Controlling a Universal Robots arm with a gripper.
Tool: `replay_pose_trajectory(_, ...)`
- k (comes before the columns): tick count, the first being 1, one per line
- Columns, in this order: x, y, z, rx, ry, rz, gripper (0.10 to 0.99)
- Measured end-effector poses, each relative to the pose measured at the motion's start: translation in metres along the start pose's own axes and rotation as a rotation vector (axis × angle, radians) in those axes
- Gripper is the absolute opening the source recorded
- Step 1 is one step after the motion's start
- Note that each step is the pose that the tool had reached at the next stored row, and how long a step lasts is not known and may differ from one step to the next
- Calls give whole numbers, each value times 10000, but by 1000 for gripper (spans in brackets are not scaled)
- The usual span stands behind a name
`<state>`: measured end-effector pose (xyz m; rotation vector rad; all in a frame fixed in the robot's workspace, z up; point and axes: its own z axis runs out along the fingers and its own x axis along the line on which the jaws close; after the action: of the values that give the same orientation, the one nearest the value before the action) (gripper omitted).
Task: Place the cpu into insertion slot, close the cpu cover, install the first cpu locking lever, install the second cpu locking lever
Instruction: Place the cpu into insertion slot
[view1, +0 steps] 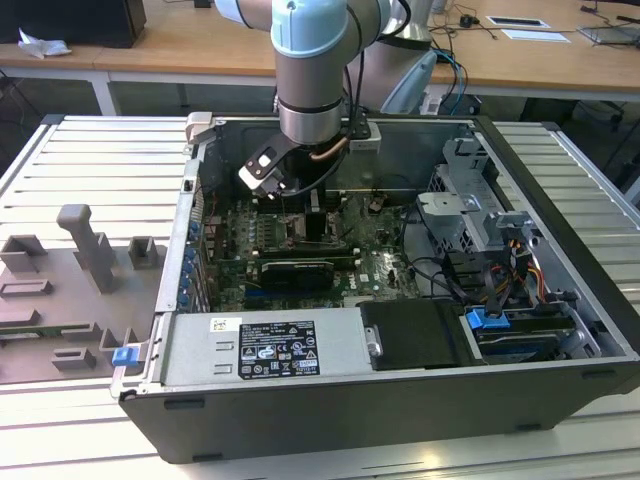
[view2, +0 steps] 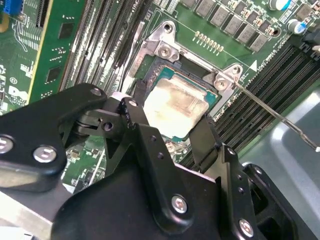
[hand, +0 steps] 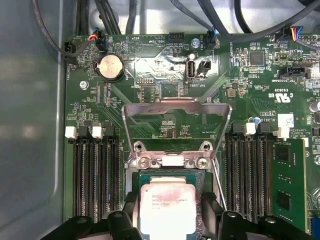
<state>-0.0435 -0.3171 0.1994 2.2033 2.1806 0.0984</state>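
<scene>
Gripper: open around cpu (hand: 167, 202) at insertion slot (hand: 132, 172)
Flanking: memory slots (hand: 95, 175) close on both sides
Cover: cpu cover (hand: 175, 104) raised open

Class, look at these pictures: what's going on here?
A robot arm reaches down into an open computer case. Its open gripper is around the cpu at the insertion slot on the green board. Whether the chip is fully seated cannot be told. The cpu cover is swung open, so it is not yet closed.
</scene>
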Motion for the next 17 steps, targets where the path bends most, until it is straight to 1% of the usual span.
replay_pose_trajectory(1,-1,0,-1,1,-4,-1,604)
replay_pose_trajectory(2,-1,0,-1,1,-4,-1,537)
replay_pose_trajectory(5,-2,0,1,-1,0,0,533)
replay_pose_trajectory(8,-4,1,1,-3,-72,-6,533)
replay_pose_trajectory(9,-4,1,1,-2,-83,-8,533)
replay_pose_trajectory(13,-4,0,1,-1,-87,-7,533)
replay_pose_trajectory(16,-4,0,2,-1,-85,-7,545)
replay_pose_trajectory(17,-4,0,2,-2,-82,-6,608)
